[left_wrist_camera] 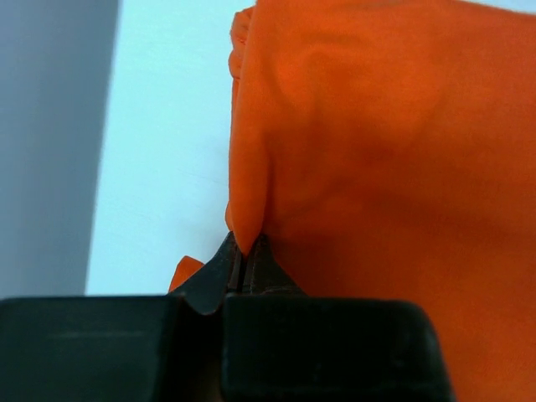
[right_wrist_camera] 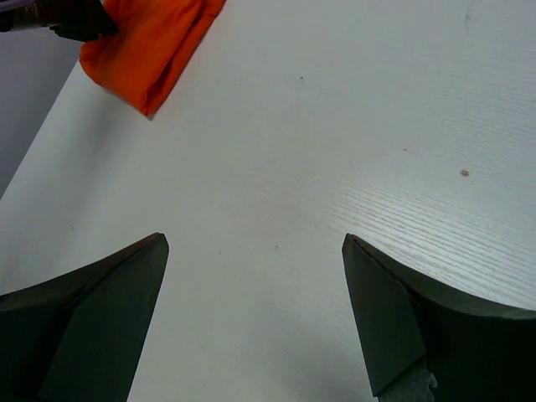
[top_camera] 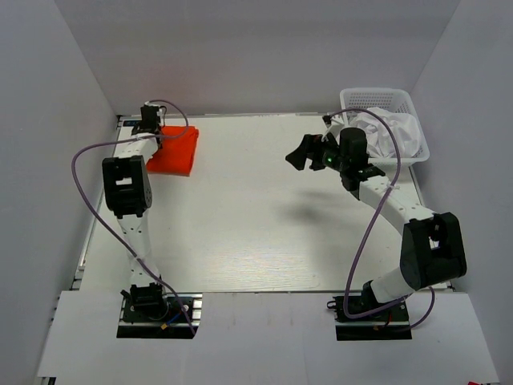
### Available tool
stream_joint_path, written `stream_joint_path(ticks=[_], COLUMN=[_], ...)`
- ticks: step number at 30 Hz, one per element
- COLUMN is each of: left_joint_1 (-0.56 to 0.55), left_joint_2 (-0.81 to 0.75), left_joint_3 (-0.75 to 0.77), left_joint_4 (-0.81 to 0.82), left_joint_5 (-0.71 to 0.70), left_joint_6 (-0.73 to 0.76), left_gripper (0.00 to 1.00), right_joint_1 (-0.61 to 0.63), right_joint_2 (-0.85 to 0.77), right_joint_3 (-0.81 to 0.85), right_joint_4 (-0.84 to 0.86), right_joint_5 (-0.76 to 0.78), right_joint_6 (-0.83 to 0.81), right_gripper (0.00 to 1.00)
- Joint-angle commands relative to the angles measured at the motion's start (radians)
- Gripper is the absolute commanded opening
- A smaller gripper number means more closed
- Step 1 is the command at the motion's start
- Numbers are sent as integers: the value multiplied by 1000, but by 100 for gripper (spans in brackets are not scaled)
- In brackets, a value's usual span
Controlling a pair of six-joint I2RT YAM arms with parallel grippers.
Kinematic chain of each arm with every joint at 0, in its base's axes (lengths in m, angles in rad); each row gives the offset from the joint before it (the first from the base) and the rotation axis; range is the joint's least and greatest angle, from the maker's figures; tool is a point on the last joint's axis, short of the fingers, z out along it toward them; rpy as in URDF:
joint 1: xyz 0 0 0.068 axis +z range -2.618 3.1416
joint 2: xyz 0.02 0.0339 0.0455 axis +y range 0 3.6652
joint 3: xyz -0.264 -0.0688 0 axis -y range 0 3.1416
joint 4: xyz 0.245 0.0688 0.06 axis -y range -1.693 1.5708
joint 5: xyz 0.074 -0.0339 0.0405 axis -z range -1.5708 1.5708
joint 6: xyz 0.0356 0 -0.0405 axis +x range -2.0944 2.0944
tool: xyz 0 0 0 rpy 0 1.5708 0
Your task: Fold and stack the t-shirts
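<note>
The right gripper point(right_wrist_camera: 253, 241) gapes wide over the white table point(right_wrist_camera: 335, 126) — orange-red t-shirt point(right_wrist_camera: 146, 46) lies upper left.

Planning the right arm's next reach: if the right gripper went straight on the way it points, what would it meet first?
The right gripper, open, would most likely meet the bare table first; the orange t-shirt lies farther off, to one side. Depth is unclear.
</note>
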Motion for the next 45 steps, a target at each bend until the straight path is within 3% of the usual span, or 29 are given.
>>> stream_joint_path(ticks=[1,9,13,14,15,16,23,26,27,30,31,34,37,40,43,45], left_joint_1=[55,118,127,127,127,127,127,93,80,-26,-110,-259,-341,-417,-467,-488], left_joint_2=[-14,31,52,52,52,52,-67,-181,-217,-426,-492,-812,-925,-1020,-1136,-1169], left_joint_3=[95,203,250,278,290,290,313,245,205,-98,-201,-708,-948,-1045,-1143,-1153], left_joint_4=[33,-1,-33,-44,-73,-73,-171,-210,-219,-128,-72,254,351,301,379,352], left_joint_5=[17,96,69,42,2,1,14,87,125,172,172,334,412,434,461,408], left_joint_6=[54,63,63,35,26,26,-75,-170,-268,-430,-455,-566,-606,-652,-672,-672], left_gripper=[0,0,1,15,38,99,100,100,100,100,100,100,100,100,100,100], right_joint_1=[-9,-22,-25,-26,-26,-26,-25,-23,-23,-25,-23,-22,-18,-22,-22,-22], right_joint_2=[8,16,13,7,4,2,-68,-120,-131,-214,-244,-336,-416,-493,-531,-545], right_joint_3=[66,66,66,69,69,66,20,-35,-63,-155,-177,-278,-391,-492,-534,-542], right_joint_4=[-32,-79,-104,-111,-116,-115,-104,-93,-93,-75,-49,-47,-49,-85,-62,-56], right_joint_5=[10,73,94,96,99,94,99,140,158,236,247,327,343,362,337,335], right_joint_6=[-38,-55,-70,-72,-76,-84,-81,-60,-44,-1,11,40,20,23,48,63], right_gripper=[90,90,90,90,90,90,90,90,90,90,90,90,90,90,90,90])
